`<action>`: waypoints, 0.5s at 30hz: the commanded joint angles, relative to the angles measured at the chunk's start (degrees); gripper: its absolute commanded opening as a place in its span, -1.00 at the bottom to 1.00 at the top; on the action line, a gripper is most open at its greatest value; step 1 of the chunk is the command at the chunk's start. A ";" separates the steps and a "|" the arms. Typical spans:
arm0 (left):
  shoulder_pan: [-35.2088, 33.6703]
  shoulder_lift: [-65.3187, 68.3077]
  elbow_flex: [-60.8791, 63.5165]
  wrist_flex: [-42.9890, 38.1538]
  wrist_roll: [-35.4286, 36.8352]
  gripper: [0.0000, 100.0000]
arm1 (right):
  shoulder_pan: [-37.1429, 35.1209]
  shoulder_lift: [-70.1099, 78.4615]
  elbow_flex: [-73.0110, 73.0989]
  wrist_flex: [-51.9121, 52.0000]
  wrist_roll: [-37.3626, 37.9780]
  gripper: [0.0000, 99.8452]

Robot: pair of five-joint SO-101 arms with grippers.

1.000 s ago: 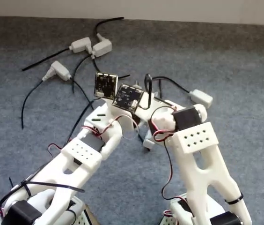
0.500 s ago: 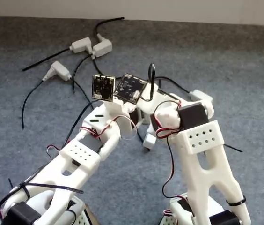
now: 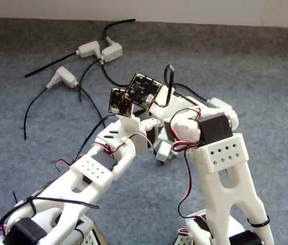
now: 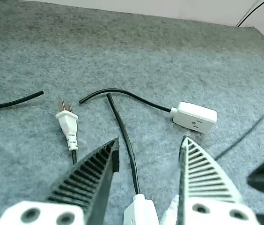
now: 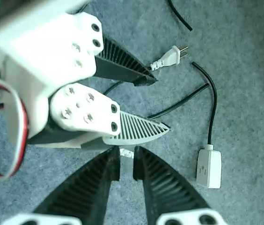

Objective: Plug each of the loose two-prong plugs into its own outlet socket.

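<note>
My left gripper (image 4: 150, 140) hangs open over the grey carpet. Ahead of it lie a loose white two-prong plug (image 4: 66, 123) and a white outlet socket (image 4: 194, 117) on a short black cord. A second white outlet socket (image 4: 139, 211) with its cord sits low between the left fingers. My right gripper (image 5: 127, 151) is almost closed, with a sliver of a white plug (image 5: 126, 153) at its tips. The left gripper (image 5: 162, 104) crosses just beyond it. In the high view both wrists meet mid-table above the white plug (image 3: 162, 151).
At the back left lie two white cord ends (image 3: 100, 50) touching each other and a third (image 3: 63, 76), their black cords trailing over the carpet. Another outlet socket (image 3: 220, 106) lies by the right arm. A pale wall (image 3: 185, 10) borders the far edge.
Both wrists have shifted to the right and drawn closer together. The right arm's wrist has risen and now overlaps the left one in the high view.
</note>
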 commanded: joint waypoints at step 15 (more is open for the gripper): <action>-5.67 -1.10 2.24 1.76 -0.35 -0.56 | 25.80 -1.80 6.11 1.89 -4.84 -0.67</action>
